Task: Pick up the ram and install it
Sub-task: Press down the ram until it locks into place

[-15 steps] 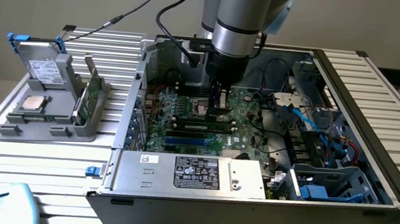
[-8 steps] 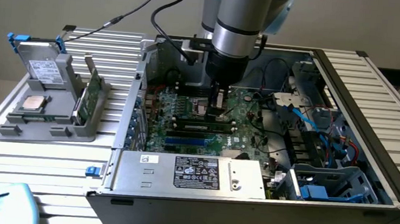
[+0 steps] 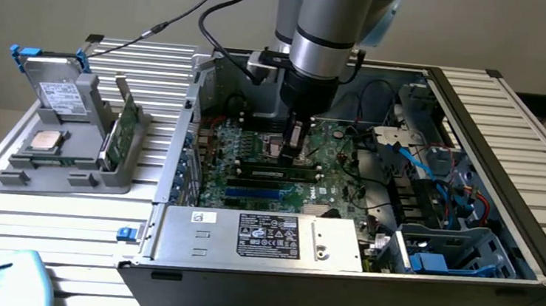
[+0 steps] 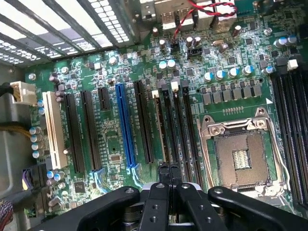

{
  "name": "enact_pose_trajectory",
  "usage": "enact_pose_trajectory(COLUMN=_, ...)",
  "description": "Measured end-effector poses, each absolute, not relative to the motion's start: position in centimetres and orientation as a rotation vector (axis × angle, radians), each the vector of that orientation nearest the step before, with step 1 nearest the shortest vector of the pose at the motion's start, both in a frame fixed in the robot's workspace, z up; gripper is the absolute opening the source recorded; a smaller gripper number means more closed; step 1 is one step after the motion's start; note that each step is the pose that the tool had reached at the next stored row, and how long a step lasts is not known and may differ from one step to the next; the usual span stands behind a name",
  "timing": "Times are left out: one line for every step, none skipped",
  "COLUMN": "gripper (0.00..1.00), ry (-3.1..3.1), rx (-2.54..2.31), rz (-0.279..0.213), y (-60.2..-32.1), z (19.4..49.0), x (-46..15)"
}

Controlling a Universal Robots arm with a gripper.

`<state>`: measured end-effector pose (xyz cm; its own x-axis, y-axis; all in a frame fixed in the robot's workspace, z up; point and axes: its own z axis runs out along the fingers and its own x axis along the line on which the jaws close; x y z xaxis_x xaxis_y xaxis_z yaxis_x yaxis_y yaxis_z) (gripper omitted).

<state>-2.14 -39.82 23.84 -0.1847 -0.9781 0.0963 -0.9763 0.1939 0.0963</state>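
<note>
The ram (image 3: 276,174), a dark stick with a small white label, is sitting lengthwise in one of the memory slots, right under the tool (image 4: 169,171) and between the empty processor socket (image 4: 240,156) and the blue expansion slot (image 4: 123,127). You are looking at the tool with its two fingers drawn fully together, gripping nothing that I can see, and its tips are hovering at or just over one end of that row of slots; whether they are actually touching the stick's top edge I cannot tell. I am judging that you are in the seating part of the install rather than the pick-up, since the stick is already standing in its slot. Any further push is calling for straight-down pressure along the stick's edge, kept square to the slot so it is not rocking sideways, and I cannot tell whether the end latches are closed. The arm (image 3: 328,32) is reaching down almost vertically into the open computer case (image 3: 340,292), with the wrist pointing straight at the motherboard. Well away from the tool, toward the exterior view's left, a second green stick (image 3: 123,131) is standing on edge in a grey holder (image 3: 64,168) on the counter (image 3: 69,217), untouched.
</note>
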Motion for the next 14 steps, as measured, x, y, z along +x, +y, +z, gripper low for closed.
enact_pose_trajectory(gripper=0.11, ry=-2.332, rx=1.896, rz=-0.021, y=-39.82, z=23.84, x=-2.14)
enact_pose_trajectory(gripper=0.11, ry=-2.346, rx=1.879, rz=-0.023, y=-39.82, z=23.84, x=-2.14)
enact_pose_trajectory(gripper=0.11, ry=-2.360, rx=1.862, rz=-0.024, y=-39.82, z=23.84, x=-2.14)
enact_pose_trajectory(gripper=0.11, ry=-2.372, rx=1.847, rz=-0.025, y=-39.82, z=23.84, x=-2.14)
enact_pose_trajectory(gripper=0.11, ry=-2.384, rx=1.831, rz=-0.027, y=-39.82, z=23.84, x=-2.14)
enact_pose_trajectory(gripper=0.11, ry=-2.396, rx=1.815, rz=-0.028, y=-39.82, z=23.84, x=-2.14)
enact_pose_trajectory(gripper=0.11, ry=-2.408, rx=1.800, rz=-0.029, y=-39.82, z=23.84, x=-2.14)
enact_pose_trajectory(gripper=0.11, ry=-2.420, rx=1.783, rz=-0.031, y=-39.82, z=23.84, x=-2.14)
enact_pose_trajectory(gripper=0.11, ry=-2.432, rx=1.768, rz=-0.032, y=-39.82, z=23.84, x=-2.14)
enact_pose_trajectory(gripper=0.11, ry=-2.443, rx=1.752, rz=-0.033, y=-39.82, z=23.84, x=-2.14)
enact_pose_trajectory(gripper=0.11, ry=-2.455, rx=1.736, rz=-0.034, y=-39.82, z=23.84, x=-2.14)
enact_pose_trajectory(gripper=0.11, ry=-2.466, rx=1.720, rz=-0.035, y=-39.82, z=23.84, x=-2.14)
enact_pose_trajectory(gripper=0.11, ry=-2.478, rx=1.703, rz=-0.037, y=-39.82, z=23.84, x=-2.14)
enact_pose_trajectory(gripper=0.11, ry=-2.489, rx=1.687, rz=-0.038, y=-39.82, z=23.84, x=-2.14)
